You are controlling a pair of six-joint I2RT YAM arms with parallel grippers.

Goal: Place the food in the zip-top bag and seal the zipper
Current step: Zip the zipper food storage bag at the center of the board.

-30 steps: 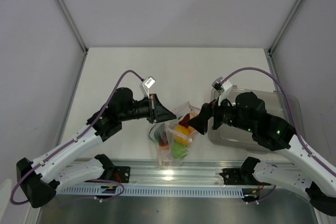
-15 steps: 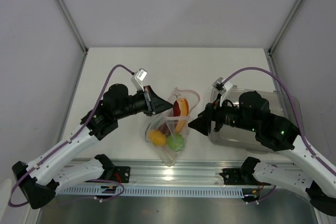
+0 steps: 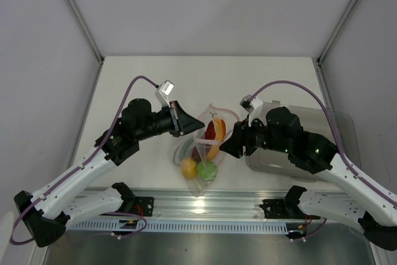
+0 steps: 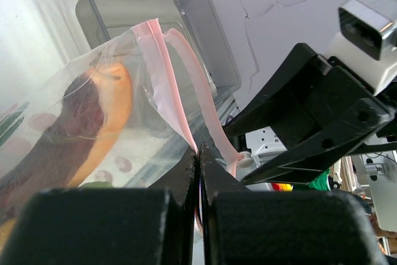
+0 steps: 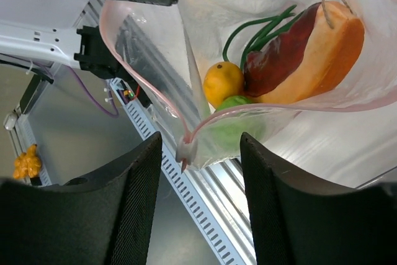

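The zip-top bag (image 3: 200, 153) hangs open-mouthed between the two arms. My left gripper (image 3: 186, 125) is shut on its pink zipper (image 4: 167, 91) strip at one end of the mouth (image 4: 198, 153). The food lies inside: a reddish-brown slice with an orange edge (image 5: 298, 54), a yellow-orange fruit (image 5: 223, 82), a green fruit (image 5: 232, 130) and a dark-green bit (image 5: 260, 32). My right gripper (image 5: 200, 144) is open, one finger on each side of the white slider (image 5: 186, 152) at the zipper's other end, with a gap on both sides.
A rigid clear tray (image 3: 344, 130) stands on the table to the right, partly under the right arm. The aluminium rail (image 3: 205, 206) runs along the near edge, just below the hanging bag.
The bag has swung and the food has shifted inside it. My right gripper has moved left to the bag's corner and its jaws have narrowed. The left gripper stays shut on the zipper.
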